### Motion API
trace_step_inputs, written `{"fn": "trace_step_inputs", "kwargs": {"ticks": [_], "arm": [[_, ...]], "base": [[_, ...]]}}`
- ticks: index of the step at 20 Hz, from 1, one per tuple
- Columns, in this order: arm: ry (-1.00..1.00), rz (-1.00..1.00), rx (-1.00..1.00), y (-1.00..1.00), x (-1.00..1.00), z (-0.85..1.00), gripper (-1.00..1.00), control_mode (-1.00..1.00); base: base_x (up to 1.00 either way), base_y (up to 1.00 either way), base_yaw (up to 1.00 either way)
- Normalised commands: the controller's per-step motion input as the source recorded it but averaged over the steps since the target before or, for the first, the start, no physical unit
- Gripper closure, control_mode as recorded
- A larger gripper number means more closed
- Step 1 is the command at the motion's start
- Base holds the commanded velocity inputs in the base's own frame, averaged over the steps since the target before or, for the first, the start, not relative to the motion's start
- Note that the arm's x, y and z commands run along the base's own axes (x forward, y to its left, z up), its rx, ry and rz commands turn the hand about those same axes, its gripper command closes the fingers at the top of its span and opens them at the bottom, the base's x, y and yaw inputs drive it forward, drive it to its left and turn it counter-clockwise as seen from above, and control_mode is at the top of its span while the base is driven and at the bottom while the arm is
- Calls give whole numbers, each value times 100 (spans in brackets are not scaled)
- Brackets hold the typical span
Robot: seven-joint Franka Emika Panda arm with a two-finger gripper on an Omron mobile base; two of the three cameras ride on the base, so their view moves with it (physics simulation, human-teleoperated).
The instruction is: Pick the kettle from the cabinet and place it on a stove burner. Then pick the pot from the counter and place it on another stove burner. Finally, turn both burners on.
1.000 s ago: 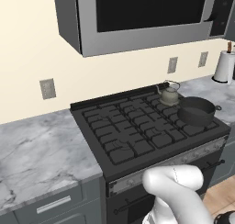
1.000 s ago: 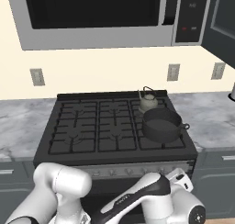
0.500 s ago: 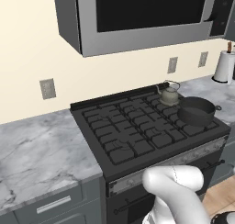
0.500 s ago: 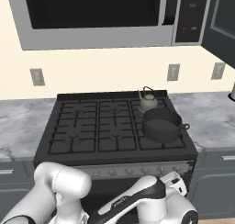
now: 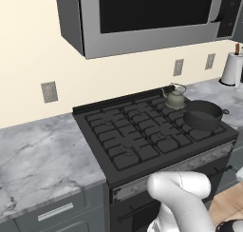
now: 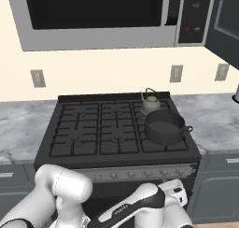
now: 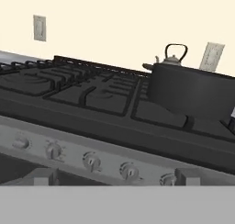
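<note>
Gripper spread wide at the bottom of the hand view, gripping nothing, facing the row of knobs on the stove front, with the pot on a right front burner and the kettle just behind it, upper right of the cooktop.

No legible text or labels anywhere.
</note>
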Motion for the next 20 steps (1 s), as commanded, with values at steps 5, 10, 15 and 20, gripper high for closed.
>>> {"fn": "trace_step_inputs", "kwargs": {"ticks": [5,10,15,20], "arm": [[-1,-15,7,0,17,-1,-100,-100],[0,-12,0,2,23,-8,-100,-100],[0,-11,0,0,26,-15,-100,-100],[-1,-5,0,-1,18,-22,-100,-100]], "base": [[0,0,0],[0,0,0],[0,0,0],[0,0,0]]}}
